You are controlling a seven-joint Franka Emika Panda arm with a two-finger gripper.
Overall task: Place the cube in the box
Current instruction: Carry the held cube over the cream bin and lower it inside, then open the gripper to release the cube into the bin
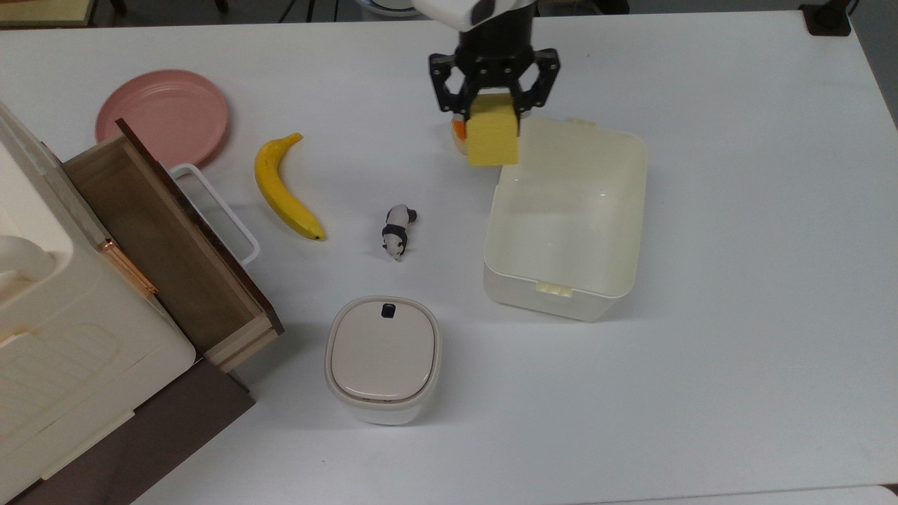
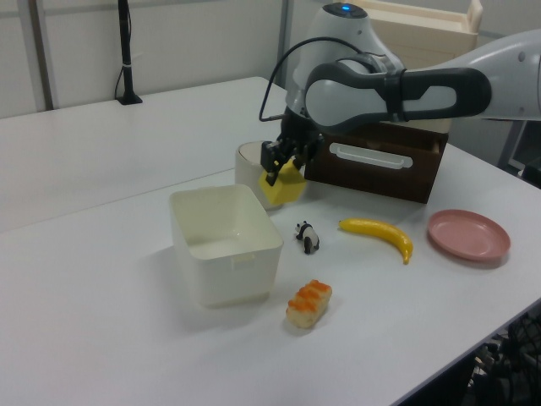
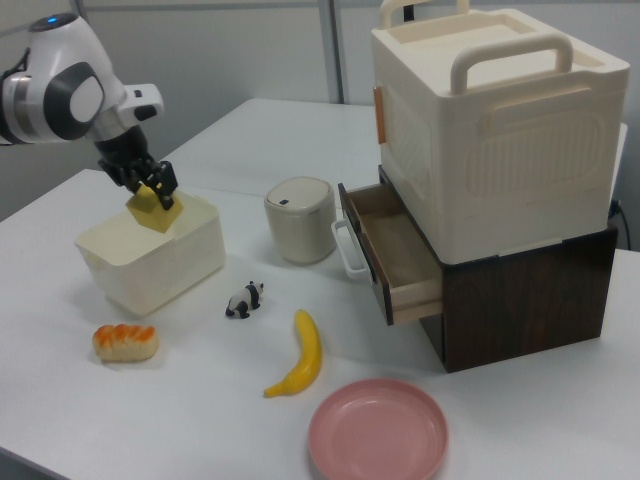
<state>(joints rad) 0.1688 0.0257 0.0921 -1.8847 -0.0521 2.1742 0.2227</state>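
Now the gripper point(image 1: 494, 105) clamps the cube point(image 1: 493, 139) in the air at the box's point(image 1: 565, 277) rim

Seen in the top view, the pale-yellow cube hangs over the box's upper-left corner, partly covering the orange-topped bread roll point(image 2: 308, 304) beside it. On the white tabletop point(image 1: 736, 210) lie a toy panda point(image 1: 398, 231) and a banana point(image 1: 283, 188), with a pink plate point(image 1: 163, 116) near the open wooden drawer point(image 1: 168, 242) and a lidded container point(image 1: 383, 358) toward the top view's lower edge
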